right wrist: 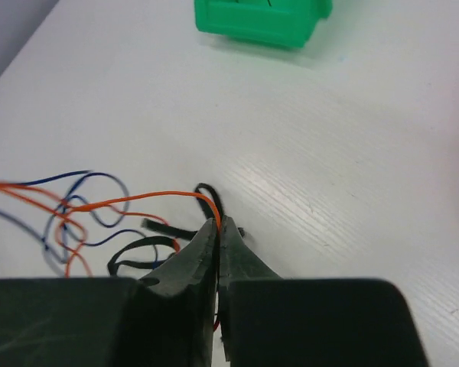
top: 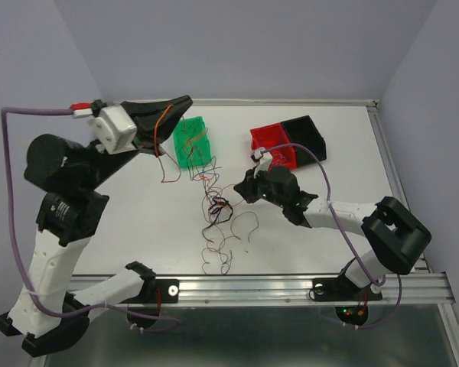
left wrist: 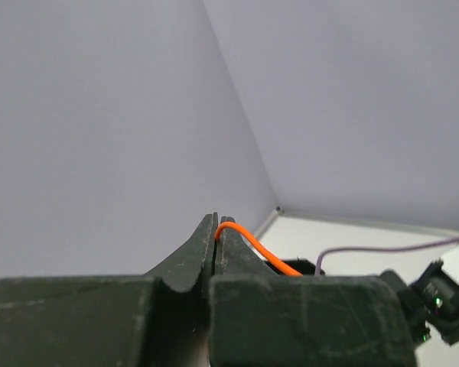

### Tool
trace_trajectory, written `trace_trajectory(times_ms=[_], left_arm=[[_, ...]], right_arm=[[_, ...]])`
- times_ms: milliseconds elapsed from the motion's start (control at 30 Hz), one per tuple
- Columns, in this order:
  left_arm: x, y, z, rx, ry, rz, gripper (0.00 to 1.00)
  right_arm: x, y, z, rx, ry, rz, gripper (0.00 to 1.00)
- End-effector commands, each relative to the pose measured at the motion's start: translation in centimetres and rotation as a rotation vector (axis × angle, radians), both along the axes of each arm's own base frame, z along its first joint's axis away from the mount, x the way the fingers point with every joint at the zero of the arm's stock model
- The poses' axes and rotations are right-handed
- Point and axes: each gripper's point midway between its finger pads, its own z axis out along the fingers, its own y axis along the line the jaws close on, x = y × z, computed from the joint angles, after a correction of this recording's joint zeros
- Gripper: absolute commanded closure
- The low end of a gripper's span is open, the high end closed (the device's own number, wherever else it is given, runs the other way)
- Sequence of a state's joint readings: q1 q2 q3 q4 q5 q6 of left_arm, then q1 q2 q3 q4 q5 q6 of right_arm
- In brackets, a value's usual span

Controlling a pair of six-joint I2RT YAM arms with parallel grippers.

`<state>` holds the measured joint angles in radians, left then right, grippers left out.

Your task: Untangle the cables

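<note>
My white-and-black left arm (top: pixel 50 260) rears high, its black 2-finger left gripper (top: pixel 185 102) pointing right, jaws pinched on a thin orange wire (left wrist: pixel 252 242). My right arm (top: pixel 344 216) stretches low and leftward, right gripper (right wrist: pixel 218 223) clamped on an orange strand (right wrist: pixel 161 195).

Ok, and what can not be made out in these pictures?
Top view: in the wire tangle, which strand crosses which is too thin to tell.
Left wrist view: the orange wire in the shut left gripper runs behind the gripper body; tangle out of frame.
Right wrist view: the shut right gripper hides the end of its orange strand; blue strands are blurred, cut by the left edge.
</note>
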<state>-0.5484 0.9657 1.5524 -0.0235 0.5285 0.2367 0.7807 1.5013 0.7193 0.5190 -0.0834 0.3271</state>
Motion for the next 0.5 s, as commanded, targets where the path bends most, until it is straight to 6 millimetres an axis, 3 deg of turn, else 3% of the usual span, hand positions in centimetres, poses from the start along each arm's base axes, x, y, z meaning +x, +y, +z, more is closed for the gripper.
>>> trace_trajectory(times_ms=[0, 100, 133, 200, 233, 300, 333, 367, 400, 467], left_arm=[[-5.2, 4.0, 7.5, -0.186, -0.111, 0.015, 1.00], [-6.4, 5.9, 10.2, -0.267, -0.145, 0.051, 1.00], [-7.3, 7.4, 11.9, -0.326, -0.166, 0.086, 1.00], [-8.2, 8.8, 13.9, -0.394, -0.187, 0.109, 1.00], [-8.4, 8.6, 14.1, -0.397, -0.182, 0.088, 1.00], [-8.8, 8.0, 13.9, -0.380, -0.176, 0.046, 1.00], [-8.7, 7.0, 13.2, -0.349, -0.164, 0.006, 1.00], [-8.4, 6.4, 12.7, -0.334, -0.150, -0.010, 1.00], [-7.9, 5.4, 11.7, -0.301, -0.131, -0.041, 1.00], [-7.2, 4.4, 10.7, -0.275, -0.111, -0.064, 1.00]], right_arm=[[2.1, 0.7, 1.4, 0.020, -0.005, -0.078, 0.99], [3.2, -0.2, 0.6, -0.003, 0.015, -0.173, 0.99], [3.3, -0.7, -0.1, -0.028, 0.036, -0.199, 1.00], [3.8, -1.1, 0.2, -0.036, 0.035, -0.234, 0.99], [3.5, -0.8, 0.8, -0.022, 0.026, -0.209, 0.98], [1.7, 0.2, 1.6, 0.015, 0.014, -0.091, 0.72], [0.9, 0.6, 4.1, 0.077, -0.043, -0.038, 0.59], [0.3, 0.7, 5.1, 0.105, -0.065, -0.005, 0.47], [-1.0, 0.7, 5.5, 0.127, -0.092, 0.046, 0.27], [-2.3, 0.1, 8.1, 0.175, -0.157, 0.086, 0.17]])
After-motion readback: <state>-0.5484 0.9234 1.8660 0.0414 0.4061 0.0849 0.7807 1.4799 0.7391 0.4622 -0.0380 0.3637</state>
